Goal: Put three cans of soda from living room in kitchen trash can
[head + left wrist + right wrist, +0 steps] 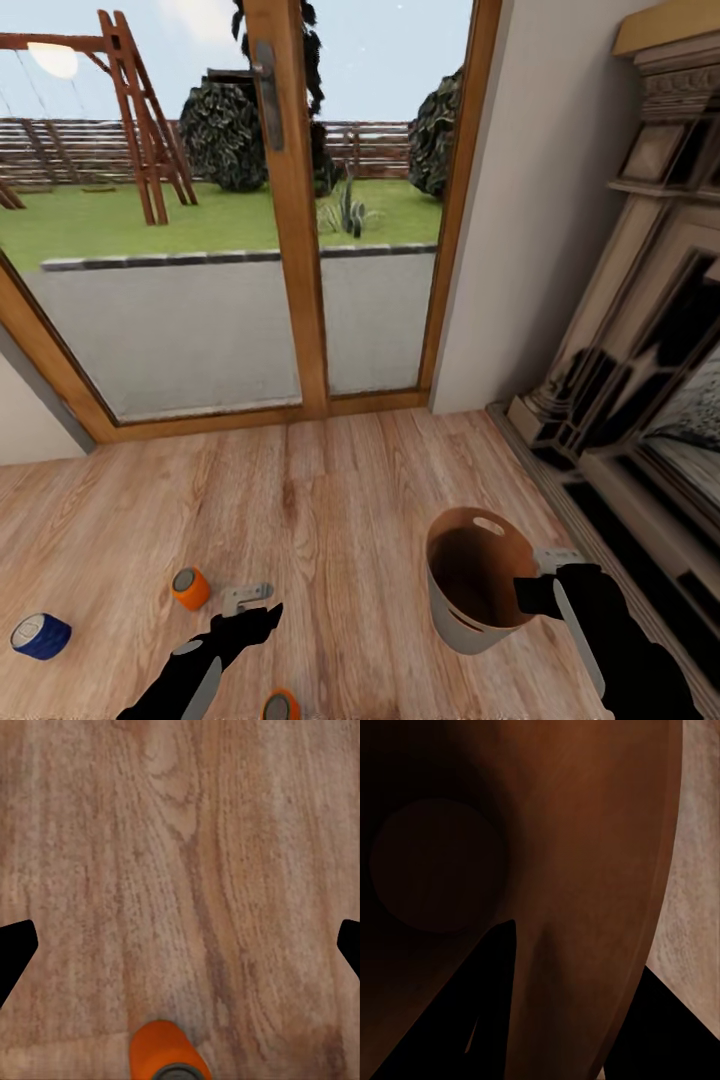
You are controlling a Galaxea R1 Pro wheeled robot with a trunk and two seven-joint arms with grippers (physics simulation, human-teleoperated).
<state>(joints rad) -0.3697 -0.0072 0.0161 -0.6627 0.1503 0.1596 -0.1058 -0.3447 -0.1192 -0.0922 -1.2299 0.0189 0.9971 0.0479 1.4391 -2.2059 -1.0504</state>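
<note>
Beside the glass doors (pixel 250 200), open plank floor (pixel 330 480). Right end effector (pixel 535 590) clamping trash can (pixel 470 625) rim; left end effector (pixel 250 600) spread wide, empty, between orange cans (pixel 190 588) (pixel 281 706); blue can (pixel 40 635) farther left.

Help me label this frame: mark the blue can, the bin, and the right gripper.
blue can (pixel 40 636): head view, its side.
bin (pixel 462 632): head view, outer grey wall.
right gripper (pixel 532 590): head view, at the bin's rim.
</note>
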